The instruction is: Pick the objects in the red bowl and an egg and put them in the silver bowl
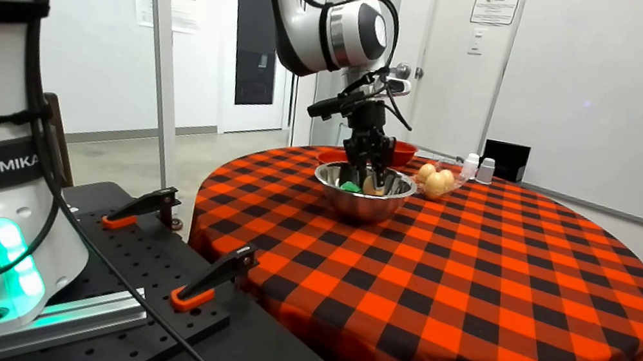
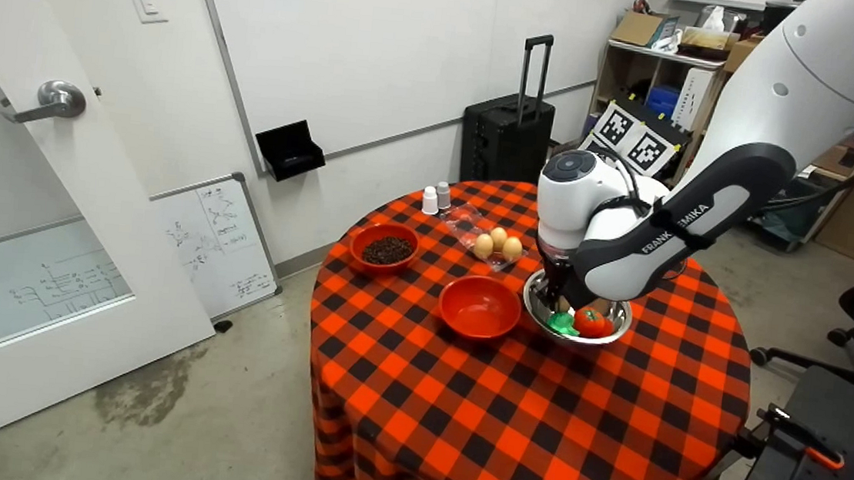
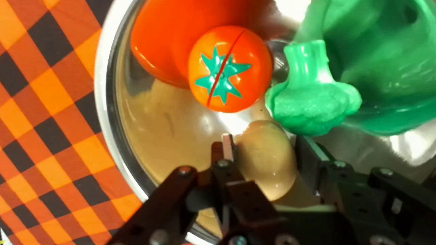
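Well down in the silver bowl (image 3: pixel 100 78), the fingers (image 3: pixel 308 161) stand partly parted with an egg (image 3: pixel 267 160) between them. One finger looks to meet the shell in the wrist view; whether both press on it, so that the egg is gripped and not merely flanked, I cannot tell, nor whether it rests on the bowl's floor. Broccoli (image 3: pixel 311 102) lies close against the egg's end, and a tomato (image 3: pixel 230 69) near it, with a smooth red piece (image 3: pixel 163 41) next to the tomato and a larger green piece (image 3: pixel 391 68) beyond the broccoli.

Over them the arm (image 1: pixel 303 34) slants down from above, bends at the wrist, and points its last stretch nearly straight down.

Just beside the silver bowl sits the red bowl (image 2: pixel 479 306). Farther off, a second red bowl (image 2: pixel 382 268) holds dark grains (image 2: pixel 387 250), and three eggs (image 2: pixel 499 238) sit in a clear carton (image 2: pixel 459 231), two small pale cups (image 2: pixel 430 200) near its end. All stand on the surface (image 2: pixel 505 401), covered in red-and-black check.
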You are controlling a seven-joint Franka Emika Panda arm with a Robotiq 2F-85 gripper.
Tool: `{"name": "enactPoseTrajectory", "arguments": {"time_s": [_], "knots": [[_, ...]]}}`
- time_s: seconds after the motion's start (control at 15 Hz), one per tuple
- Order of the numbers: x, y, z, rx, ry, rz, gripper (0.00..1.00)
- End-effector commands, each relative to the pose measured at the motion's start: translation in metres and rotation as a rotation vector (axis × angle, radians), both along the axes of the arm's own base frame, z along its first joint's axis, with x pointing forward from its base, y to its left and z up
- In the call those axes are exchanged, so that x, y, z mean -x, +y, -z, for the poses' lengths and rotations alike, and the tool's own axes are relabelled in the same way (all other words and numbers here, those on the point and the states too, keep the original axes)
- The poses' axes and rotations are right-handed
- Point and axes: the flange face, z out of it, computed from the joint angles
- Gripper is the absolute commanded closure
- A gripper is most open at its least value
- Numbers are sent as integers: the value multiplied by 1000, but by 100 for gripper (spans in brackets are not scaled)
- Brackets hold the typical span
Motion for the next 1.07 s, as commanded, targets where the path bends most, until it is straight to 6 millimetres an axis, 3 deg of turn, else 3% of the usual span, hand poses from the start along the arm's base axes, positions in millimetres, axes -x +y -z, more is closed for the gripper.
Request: {"name": "enactPoseTrajectory", "arguments": {"time_s": [0.0, 0.07, 0.33, 0.6, 1.0], "knots": [[-8, 0, 11, 19, 5, -24, 28], [-8, 0, 12, 15, 6, -25, 27], [-11, 3, -5, -30, -42, -8, 1], [-10, 13, -46, -85, -142, -22, 0], [11, 29, -117, -213, -206, -38, 0]]}}
